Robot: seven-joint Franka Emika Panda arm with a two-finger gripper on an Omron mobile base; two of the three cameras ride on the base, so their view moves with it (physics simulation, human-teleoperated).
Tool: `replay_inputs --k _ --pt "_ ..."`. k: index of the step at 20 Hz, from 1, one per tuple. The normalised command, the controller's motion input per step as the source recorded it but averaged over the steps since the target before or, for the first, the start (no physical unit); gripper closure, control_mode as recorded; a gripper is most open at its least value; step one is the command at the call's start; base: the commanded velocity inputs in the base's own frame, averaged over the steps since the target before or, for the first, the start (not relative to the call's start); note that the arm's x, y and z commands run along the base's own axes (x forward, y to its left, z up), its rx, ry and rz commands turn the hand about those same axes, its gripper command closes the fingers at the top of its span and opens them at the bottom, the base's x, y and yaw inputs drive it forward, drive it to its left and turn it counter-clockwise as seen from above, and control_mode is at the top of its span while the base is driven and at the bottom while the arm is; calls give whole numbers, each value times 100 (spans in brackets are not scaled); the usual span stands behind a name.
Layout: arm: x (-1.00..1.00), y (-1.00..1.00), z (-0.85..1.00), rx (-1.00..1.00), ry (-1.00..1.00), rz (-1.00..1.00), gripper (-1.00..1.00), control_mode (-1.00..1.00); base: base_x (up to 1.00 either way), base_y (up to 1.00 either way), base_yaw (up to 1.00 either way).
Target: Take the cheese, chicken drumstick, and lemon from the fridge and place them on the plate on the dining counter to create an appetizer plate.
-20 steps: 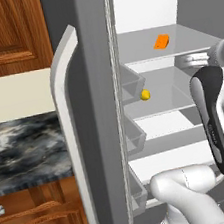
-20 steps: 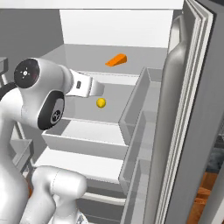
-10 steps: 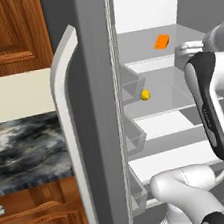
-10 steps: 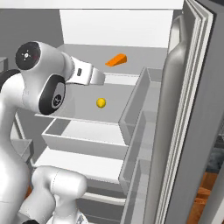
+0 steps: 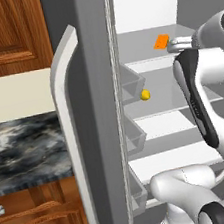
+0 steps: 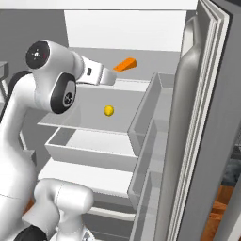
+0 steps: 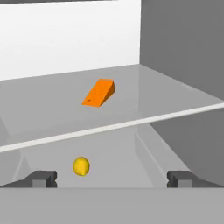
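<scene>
The fridge (image 5: 93, 86) stands open, its door (image 6: 202, 122) swung wide. An orange wedge of cheese (image 7: 99, 92) lies on the upper glass shelf, also seen as the cheese (image 5: 161, 41) and the cheese (image 6: 125, 64). One shelf lower rests the yellow lemon (image 7: 81, 166), the same lemon (image 5: 145, 95) and lemon (image 6: 108, 110). My gripper (image 7: 111, 179) is open and empty, level with the upper shelf's front edge and pointing at the cheese from a short distance; it appears as the gripper (image 6: 114, 77) and gripper (image 5: 171, 46). The chicken drumstick, plate and dining counter are out of view.
Translucent door bins (image 6: 146, 110) line the inside of the door to my right. A clear drawer (image 6: 89, 146) sits under the lemon's shelf. The upper shelf's front edge (image 7: 113, 127) crosses just ahead of the fingers. A marbled wall counter (image 5: 23, 146) with wooden cabinets flanks the fridge.
The arm has lifted the gripper from about the lemon shelf's height up to the cheese shelf and carried it closer to the fridge. The jaws stayed open.
</scene>
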Motion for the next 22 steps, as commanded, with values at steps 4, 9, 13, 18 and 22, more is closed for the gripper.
replay_inputs --k 4,9,13,18,22 --pt "47 0 0 0 0 -8 -100 -100 0 0 0" --pt "43 0 0 1 2 -6 -100 -100 0 0 0" --pt "41 0 0 1 2 -6 -100 -100 0 0 0" --pt "43 0 0 1 1 -6 -100 -100 0 0 0" --pt "36 0 0 0 1 -5 -100 -100 0 0 0"
